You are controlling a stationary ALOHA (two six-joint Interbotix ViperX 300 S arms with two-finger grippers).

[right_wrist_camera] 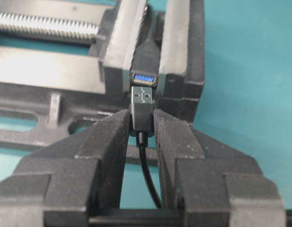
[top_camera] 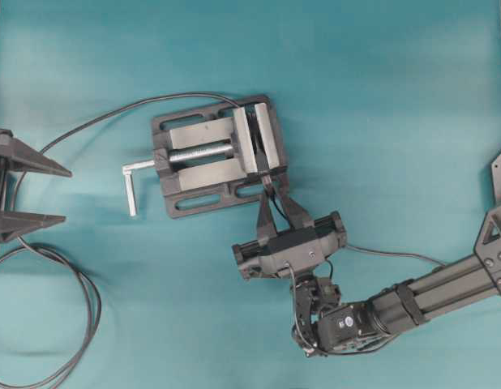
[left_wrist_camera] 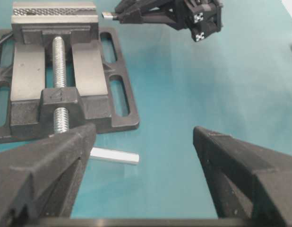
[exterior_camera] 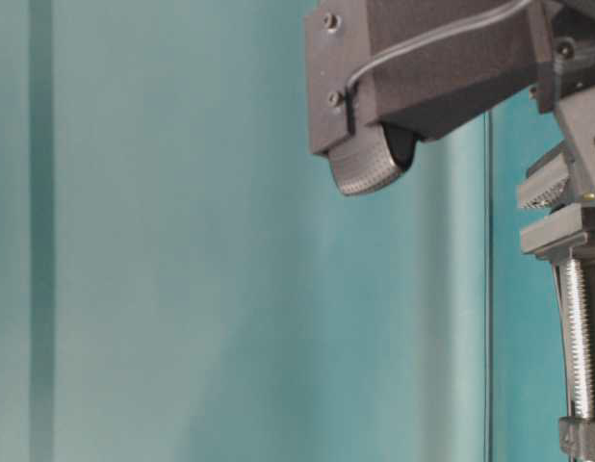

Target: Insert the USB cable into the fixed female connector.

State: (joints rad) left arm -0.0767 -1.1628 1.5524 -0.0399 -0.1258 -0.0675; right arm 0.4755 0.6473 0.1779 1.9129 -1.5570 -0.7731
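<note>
My right gripper (right_wrist_camera: 142,122) is shut on the USB cable's black plug (right_wrist_camera: 142,116), and the thin cable (right_wrist_camera: 150,175) trails back between the fingers. The plug's metal tip (right_wrist_camera: 142,96) points at the fixed female connector (right_wrist_camera: 145,77). The connector's blue-lined mouth sits clamped between the vise jaws, and the tip is at its opening, lined up with it. From overhead the right gripper (top_camera: 272,193) reaches the vise's near edge (top_camera: 226,194). My left gripper (top_camera: 62,194) stands wide open at the far left, holding nothing.
The grey vise (left_wrist_camera: 28,71) stands mid-table with its screw handle (left_wrist_camera: 115,156) sticking out toward the left gripper (left_wrist_camera: 143,135). A long black cable (top_camera: 96,121) runs from the vise to the left and coils in loops (top_camera: 84,324) at the lower left.
</note>
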